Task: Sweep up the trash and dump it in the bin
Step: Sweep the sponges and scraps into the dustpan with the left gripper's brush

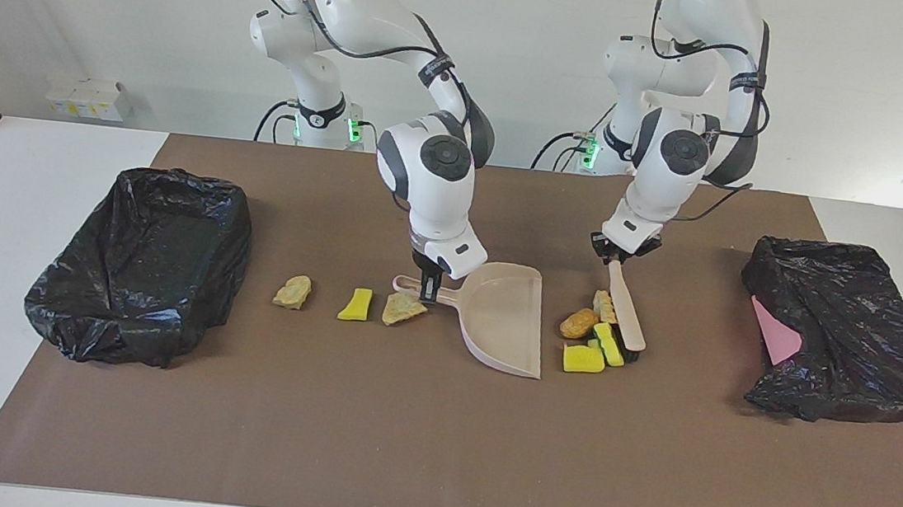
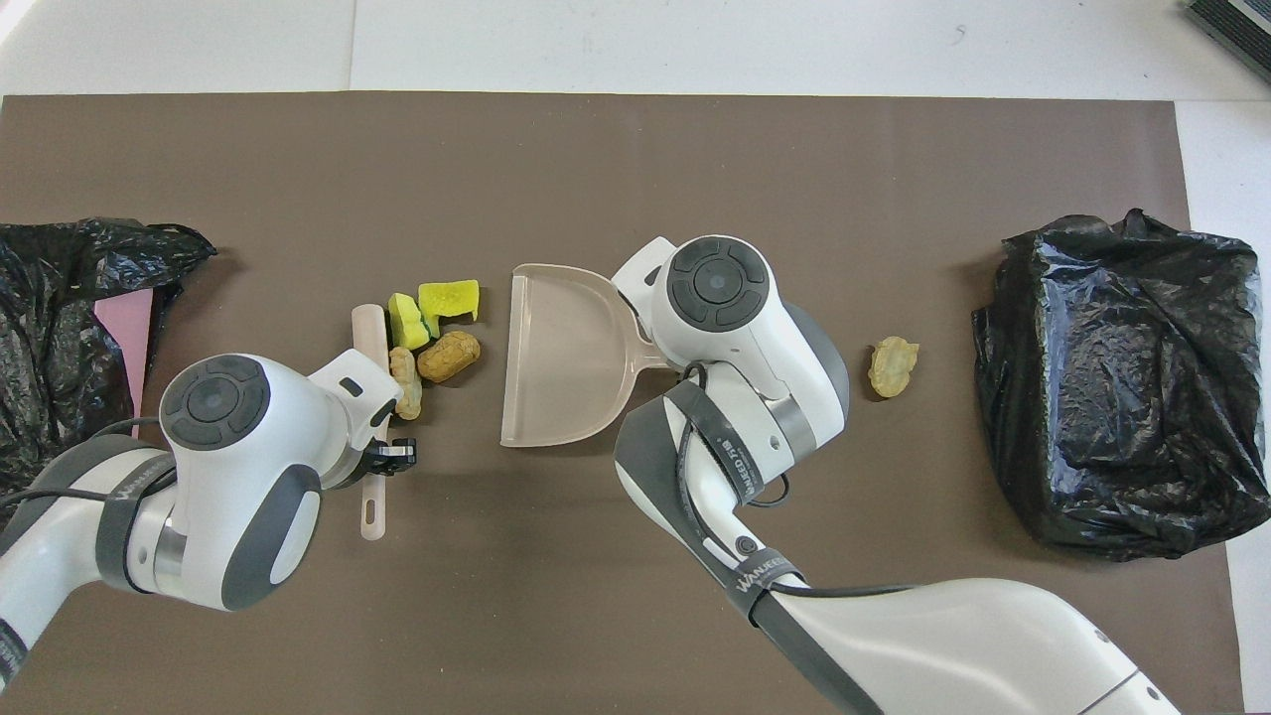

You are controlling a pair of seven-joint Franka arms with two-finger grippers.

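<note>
Four bits of trash (image 1: 593,333) lie bunched between the brush (image 1: 624,307) and the open mouth of the dustpan (image 1: 505,318); three more (image 1: 349,302) lie in a row beside the dustpan's handle, toward the right arm's end. The left gripper (image 1: 615,253) is clenched on the brush handle, and the right gripper (image 1: 427,278) grasps the dustpan handle. A black-lined bin (image 1: 142,261) sits at each end of the table.

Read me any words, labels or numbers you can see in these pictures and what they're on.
"WANJEGE..." or close to it, last letters unclear: black cable strap on the right arm.
The same kind of print, too blurred to read: black cable strap on the left arm.
Nothing else carries readable text.
</note>
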